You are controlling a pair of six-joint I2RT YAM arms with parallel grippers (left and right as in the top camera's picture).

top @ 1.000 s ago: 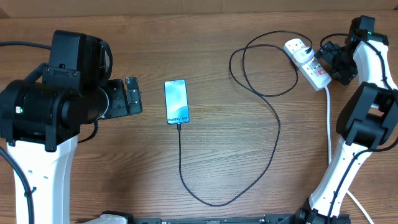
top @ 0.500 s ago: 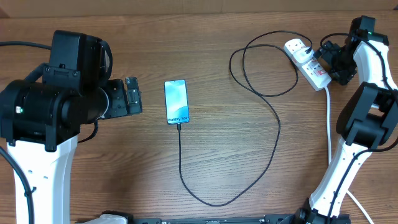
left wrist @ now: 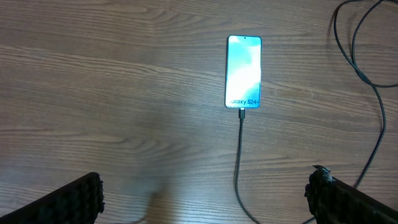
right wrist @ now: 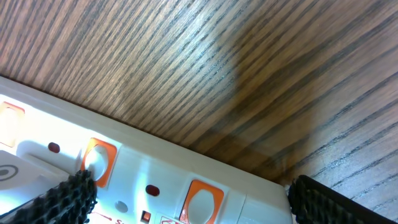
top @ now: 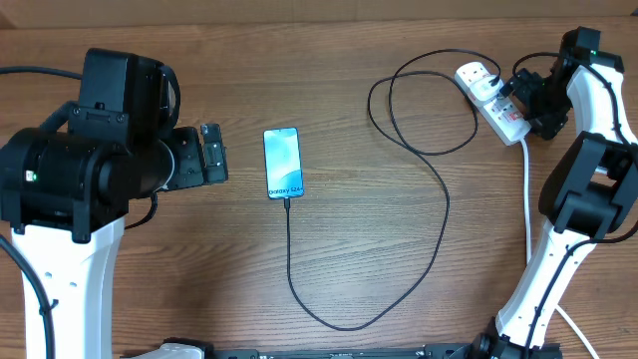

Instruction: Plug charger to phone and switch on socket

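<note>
The phone (top: 282, 163) lies flat on the wooden table with its screen lit; it also shows in the left wrist view (left wrist: 244, 71). The thin black charger (top: 446, 214) has its tip at the phone's bottom edge. It loops down, right and up to the far end of the white socket (top: 490, 95). My left gripper (top: 211, 155) is open and empty, left of the phone, high above the cable (left wrist: 239, 155). My right gripper (top: 518, 95) is open and sits low over the socket (right wrist: 155, 180), above an orange-red switch (right wrist: 202, 202).
The socket's thick white cord (top: 526, 189) runs down the right side beside the right arm's base. The charger's big loop (top: 424, 100) lies left of the socket. A second switch (right wrist: 99, 158) shows further along the strip.
My right gripper has edged slightly over the socket. The left arm, phone and cable have not moved.
</note>
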